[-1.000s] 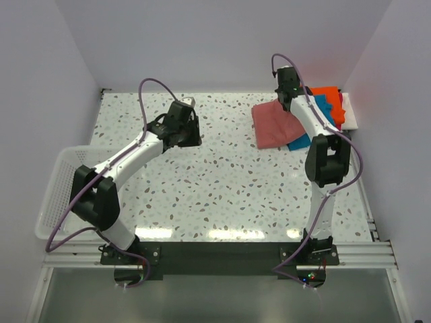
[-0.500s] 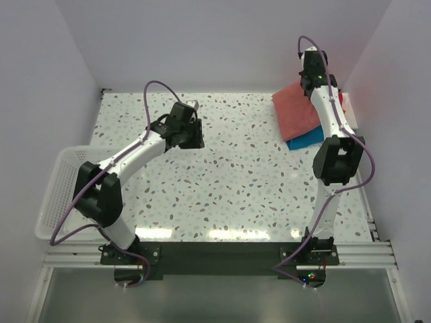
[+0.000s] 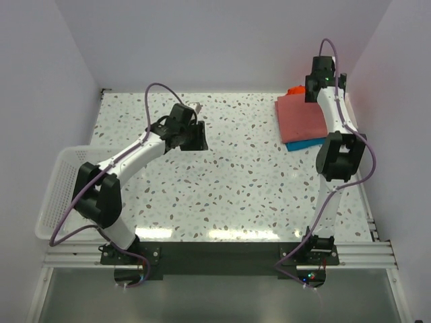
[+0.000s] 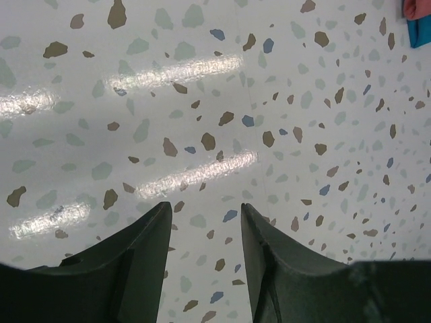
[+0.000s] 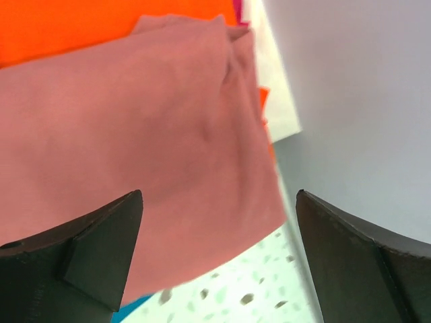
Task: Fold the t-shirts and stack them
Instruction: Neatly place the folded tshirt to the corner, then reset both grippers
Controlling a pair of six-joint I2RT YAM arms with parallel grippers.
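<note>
Red shirt [image 3: 303, 118] lying folded on top of stack at table's far right corner, covering blue shirt [image 3: 304, 143], whose edge is showing at near side. Orange shirt [image 3: 294, 89] peeking out at far side. Right gripper [image 5: 219, 195] hovering above red shirt, fingers spread wide, gripping nothing. Left gripper [image 4: 205, 208] hanging over speckled table [image 3: 222, 182], fingers partly apart, holding nothing. White mesh basket [image 3: 57, 192] sitting at table's left edge, beside left arm.

One red shirt [image 3: 306, 116], one blue shirt [image 3: 304, 143], one orange shirt [image 3: 294, 89], one magenta shirt [image 5: 237, 10] seen only as a sliver, one cream shirt — five in all. One basket [image 3: 57, 195]. One table [image 3: 229, 188]. Two arms — left arm [image 3: 135, 151], right arm [image 3: 335, 118].
</note>
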